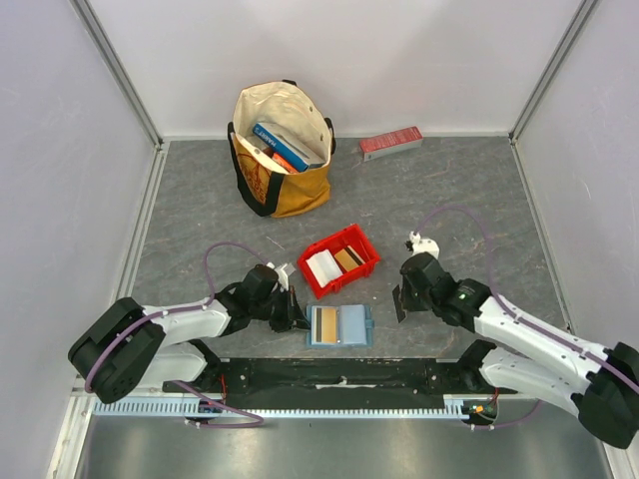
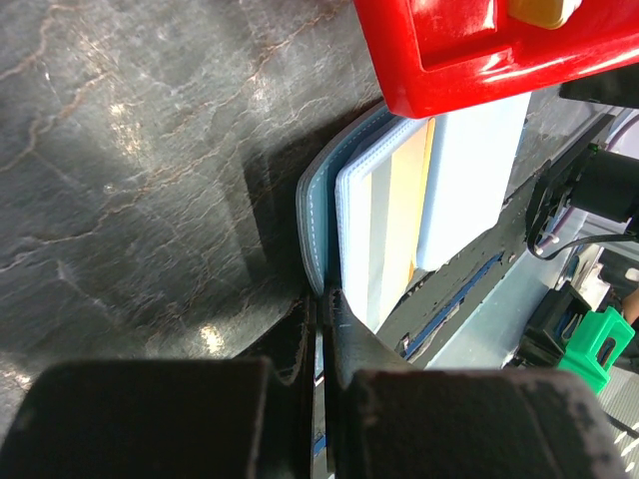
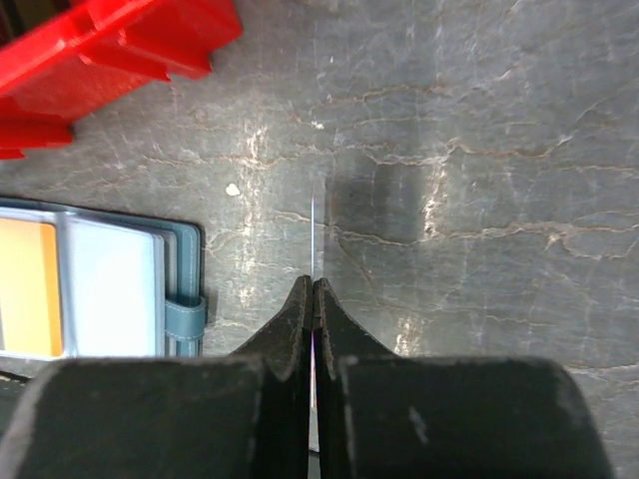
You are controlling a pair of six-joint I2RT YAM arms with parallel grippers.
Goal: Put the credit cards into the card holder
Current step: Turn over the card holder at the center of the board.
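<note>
Lying open just ahead of the left gripper (image 1: 297,311), the card holder (image 1: 354,325) is showing an orange card (image 1: 325,324) in one slot. That gripper's fingers are sitting closed, tips touching the holder's edge. Off to its right, the right gripper (image 3: 314,284) is pinching a thin white card (image 3: 314,235) edge-on. Beyond both grippers, the red bin (image 1: 321,289) is holding a pale card (image 1: 322,265) and a brown card (image 1: 347,259).

No legible text anywhere.
</note>
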